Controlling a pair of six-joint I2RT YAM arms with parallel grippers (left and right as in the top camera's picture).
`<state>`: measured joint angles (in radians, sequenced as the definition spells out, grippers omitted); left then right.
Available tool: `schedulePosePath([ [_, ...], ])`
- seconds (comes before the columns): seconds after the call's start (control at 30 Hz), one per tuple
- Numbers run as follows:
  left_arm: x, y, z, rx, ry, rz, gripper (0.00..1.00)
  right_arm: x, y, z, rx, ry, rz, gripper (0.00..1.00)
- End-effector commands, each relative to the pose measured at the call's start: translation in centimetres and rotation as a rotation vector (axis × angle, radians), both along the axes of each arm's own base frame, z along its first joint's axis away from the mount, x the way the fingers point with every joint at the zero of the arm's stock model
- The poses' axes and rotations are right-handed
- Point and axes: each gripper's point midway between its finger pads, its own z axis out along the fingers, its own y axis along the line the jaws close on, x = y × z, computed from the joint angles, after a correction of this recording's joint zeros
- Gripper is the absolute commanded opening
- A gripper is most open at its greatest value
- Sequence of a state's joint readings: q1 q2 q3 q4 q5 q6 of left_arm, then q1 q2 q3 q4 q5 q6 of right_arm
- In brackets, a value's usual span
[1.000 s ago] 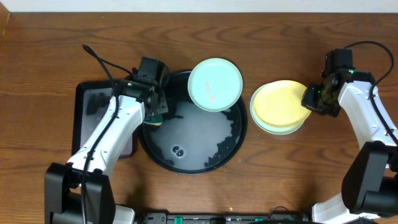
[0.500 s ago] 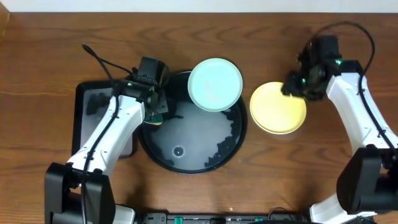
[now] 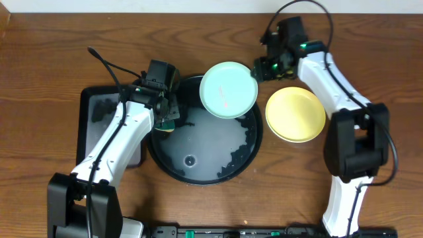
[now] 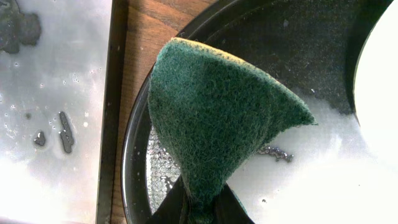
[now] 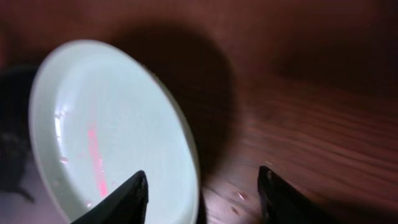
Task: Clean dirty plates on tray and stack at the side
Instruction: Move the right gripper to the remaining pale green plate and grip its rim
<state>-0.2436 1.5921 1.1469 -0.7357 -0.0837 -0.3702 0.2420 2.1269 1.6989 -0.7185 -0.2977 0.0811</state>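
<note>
- Pale aqua round plastic plate, seen from overhead, sits over the upper right rim of the large round black tray, which holds foamy water. A pale yellow round plastic plate lies on the brown wooden table, just right of the tray.
- Also overhead, the left gripper is at the tray's left edge with a green scouring sponge. The right gripper is beside the aqua plate's upper right edge. A smaller black rectangular tray lies left of the round one.
- Left wrist: the fingers pinch the sponge's lower corner, and the sponge hangs over the round tray's left rim.
- Right wrist: the fingers are spread, with the aqua plate's rim showing between them. Whether they touch it cannot be told. A red streak marks the plate.
</note>
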Motion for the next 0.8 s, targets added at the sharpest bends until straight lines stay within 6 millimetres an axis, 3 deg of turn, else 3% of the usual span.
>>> schedulePosePath([
  [0.0,0.6,0.1,1.0,-0.009,-0.031,0.014,0.07,0.2,1.5,-1.2,-0.022,-0.009,0.053,0.50],
  [0.33,0.6,0.1,1.0,-0.009,-0.031,0.014,0.07,0.0,1.5,-3.1,-0.033,0.030,0.037,0.19],
  [0.63,0.6,0.1,1.0,-0.009,-0.031,0.014,0.07,-1.0,1.2,-4.0,-0.059,0.073,0.023,0.01],
  [0.77,0.6,0.1,1.0,-0.009,-0.031,0.014,0.07,-1.7,2.3,-3.5,-0.029,0.091,0.030,0.01],
])
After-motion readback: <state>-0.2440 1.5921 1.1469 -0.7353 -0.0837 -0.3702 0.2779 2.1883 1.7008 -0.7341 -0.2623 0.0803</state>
